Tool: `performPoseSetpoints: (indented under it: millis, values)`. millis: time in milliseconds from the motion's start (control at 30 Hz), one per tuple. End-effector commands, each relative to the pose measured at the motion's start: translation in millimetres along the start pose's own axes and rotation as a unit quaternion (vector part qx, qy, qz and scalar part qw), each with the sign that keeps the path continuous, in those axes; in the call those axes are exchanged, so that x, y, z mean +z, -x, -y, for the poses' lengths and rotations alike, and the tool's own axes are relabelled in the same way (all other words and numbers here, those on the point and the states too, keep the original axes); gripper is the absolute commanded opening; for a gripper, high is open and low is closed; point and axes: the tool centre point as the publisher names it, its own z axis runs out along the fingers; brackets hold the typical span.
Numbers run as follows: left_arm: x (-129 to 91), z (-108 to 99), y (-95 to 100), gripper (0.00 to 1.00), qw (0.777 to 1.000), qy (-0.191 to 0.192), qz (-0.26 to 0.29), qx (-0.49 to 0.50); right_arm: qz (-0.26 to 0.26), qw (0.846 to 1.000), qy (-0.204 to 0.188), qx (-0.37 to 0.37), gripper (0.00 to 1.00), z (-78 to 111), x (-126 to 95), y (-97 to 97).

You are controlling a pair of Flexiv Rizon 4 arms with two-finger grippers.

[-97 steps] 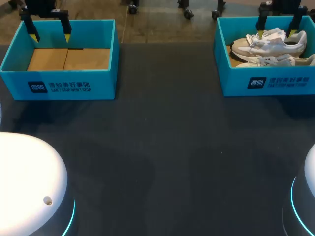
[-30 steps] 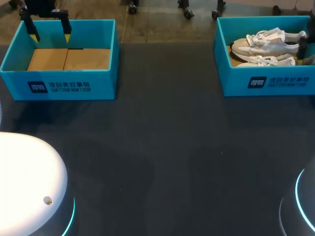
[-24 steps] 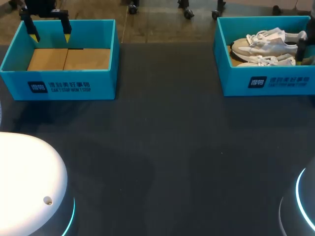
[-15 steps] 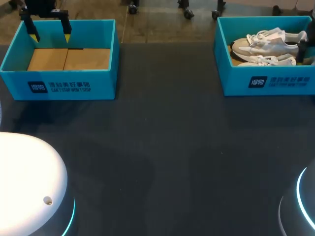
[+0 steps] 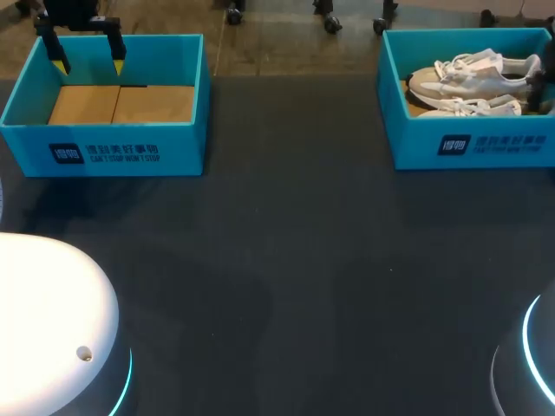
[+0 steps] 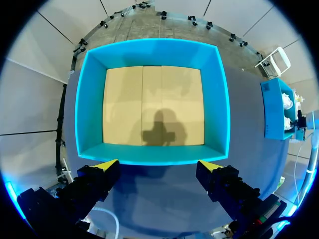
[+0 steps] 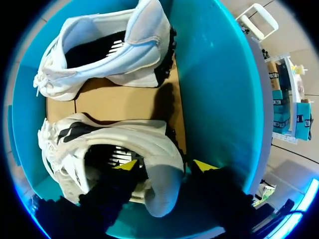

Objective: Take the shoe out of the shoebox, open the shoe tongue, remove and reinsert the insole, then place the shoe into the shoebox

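Two white shoes lie side by side in the blue shoebox at the back right. In the right wrist view my right gripper is down inside this shoebox, open. It straddles the heel of the nearer shoe, one finger inside the collar and one outside the heel. The other shoe lies beyond it. The head view shows only a dark part of the right gripper at the picture's edge. My left gripper hangs open over the back of the left box.
The left box holds only its brown cardboard floor, with my left gripper above its wall. Dark tabletop spans the space between the boxes and toward the front.
My right gripper went from above the shoes' middle to their heel end and down into the box. Its fingers have drawn closer around the heel. The left arm has not moved.
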Motion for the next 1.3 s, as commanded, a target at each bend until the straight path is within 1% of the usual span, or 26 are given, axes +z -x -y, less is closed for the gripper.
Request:
performPoseSetpoints:
  millis: [33,167,267,367,400,467,500,533,567,633,733,833,900,933,967,1000,1033,1067,1100,1133,1300]
  values:
    - [0.0,0.0,0.0,1.0,1.0,0.0,0.0,0.0,-0.003,1.0,0.003,-0.003,0.28,0.4,3.3,2.9]
    - [0.0,0.0,0.0,1.0,1.0,0.0,0.0,0.0,-0.001,1.0,0.009,-0.006,0.35,2.5,-1.3,1.9]
    - [0.0,0.0,0.0,1.0,1.0,0.0,0.0,0.0,0.003,1.0,0.015,-0.007,0.35,4.4,-5.3,1.5]
    - [0.0,0.0,0.0,1.0,1.0,0.0,0.0,0.0,0.005,1.0,0.017,-0.008,0.42,4.9,-6.3,1.4]
    - [0.0,0.0,0.0,1.0,1.0,0.0,0.0,0.0,0.005,1.0,0.017,-0.008,0.43,4.9,-6.3,1.7]
    - [0.0,0.0,0.0,1.0,1.0,0.0,0.0,0.0,0.004,1.0,0.013,-0.004,0.47,4.0,-3.0,4.2]
    - [0.0,0.0,0.0,1.0,1.0,0.0,0.0,0.0,0.004,1.0,0.012,-0.004,0.54,3.8,-2.3,4.5]
    - [0.0,0.0,0.0,1.0,1.0,0.0,0.0,0.0,0.004,1.0,0.01,-0.004,0.72,3.7,-1.4,5.0]
    - [0.0,0.0,0.0,1.0,1.0,0.0,0.0,0.0,0.004,1.0,0.009,-0.004,0.77,3.4,-0.3,5.5]
    - [0.0,0.0,0.0,1.0,1.0,0.0,0.0,0.0,0.004,1.0,0.006,-0.002,0.8,2.4,1.9,7.1]
    - [0.0,0.0,0.0,1.0,1.0,0.0,0.0,0.0,0.003,1.0,0.002,0.0,0.78,1.3,4.8,9.0]
    - [0.0,0.0,0.0,1.0,1.0,0.0,0.0,0.0,0.0,1.0,-0.001,0.001,0.73,0.9,7.1,9.4]
    - [0.0,0.0,0.0,1.0,1.0,0.0,0.0,0.0,-0.001,1.0,-0.003,0.001,0.67,1.2,8.6,8.9]
    - [0.0,0.0,0.0,1.0,1.0,0.0,0.0,0.0,-0.003,1.0,-0.004,0.001,0.58,1.8,9.4,8.3]
    - [0.0,0.0,0.0,1.0,1.0,0.0,0.0,0.0,-0.004,1.0,-0.004,0.001,0.47,2.6,10.3,7.4]
    - [0.0,0.0,0.0,1.0,1.0,0.0,0.0,0.0,-0.005,1.0,-0.004,0.001,0.4,3.3,11.0,6.3]
    - [0.0,0.0,0.0,1.0,1.0,0.0,0.0,0.0,-0.006,1.0,-0.005,0.001,0.35,4.4,11.6,4.7]
    - [0.0,0.0,0.0,1.0,1.0,0.0,0.0,0.0,-0.006,1.0,-0.005,0.0,0.24,5.4,11.8,3.4]
    - [0.0,0.0,0.0,1.0,1.0,0.0,0.0,0.0,-0.007,1.0,-0.005,0.0,0.08,6.7,11.6,2.1]
    - [0.0,0.0,0.0,1.0,1.0,0.0,0.0,0.0,-0.007,1.0,-0.004,-0.001,0.0,8.0,10.8,1.0]
    - [0.0,0.0,0.0,1.0,1.0,0.0,0.0,0.0,-0.001,1.0,0.006,-0.002,0.0,11.3,0.8,-1.1]
